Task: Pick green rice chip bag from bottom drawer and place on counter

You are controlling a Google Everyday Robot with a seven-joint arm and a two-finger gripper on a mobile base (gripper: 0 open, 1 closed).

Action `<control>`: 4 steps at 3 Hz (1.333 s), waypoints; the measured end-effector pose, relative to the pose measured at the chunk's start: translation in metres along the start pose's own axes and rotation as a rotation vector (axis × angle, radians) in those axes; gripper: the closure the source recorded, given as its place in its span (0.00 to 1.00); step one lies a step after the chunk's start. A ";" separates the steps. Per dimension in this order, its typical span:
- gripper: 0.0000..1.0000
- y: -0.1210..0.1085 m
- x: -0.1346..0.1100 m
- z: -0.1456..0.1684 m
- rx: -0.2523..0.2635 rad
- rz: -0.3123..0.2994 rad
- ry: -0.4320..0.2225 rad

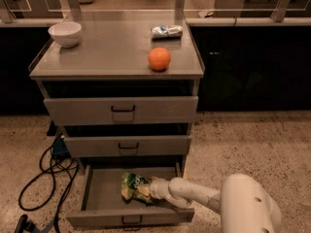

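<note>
The green rice chip bag [133,187] is crumpled inside the open bottom drawer [99,208], near its middle. My gripper [153,188] reaches into the drawer from the right on a white arm and holds the bag's right end and lifts it. The counter [112,47] is the grey top of the drawer cabinet, above all three drawers.
On the counter stand a white bowl [64,33] at the back left, an orange [159,58] at the front right and a silver-blue wrapper [166,31] at the back right. Black cables [43,174] lie on the floor left of the cabinet. The two upper drawers are partly open.
</note>
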State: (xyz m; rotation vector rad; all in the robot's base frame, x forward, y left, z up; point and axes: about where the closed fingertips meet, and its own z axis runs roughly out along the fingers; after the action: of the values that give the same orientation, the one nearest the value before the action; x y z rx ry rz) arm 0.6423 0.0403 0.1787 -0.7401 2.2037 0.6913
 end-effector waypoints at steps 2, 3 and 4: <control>1.00 0.054 -0.143 -0.081 0.098 -0.194 -0.074; 1.00 0.079 -0.159 -0.103 0.074 -0.257 -0.063; 1.00 0.079 -0.159 -0.103 0.074 -0.257 -0.063</control>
State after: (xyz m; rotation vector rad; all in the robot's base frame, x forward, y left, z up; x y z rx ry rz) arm 0.6375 0.0758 0.3807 -0.9294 2.0194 0.4948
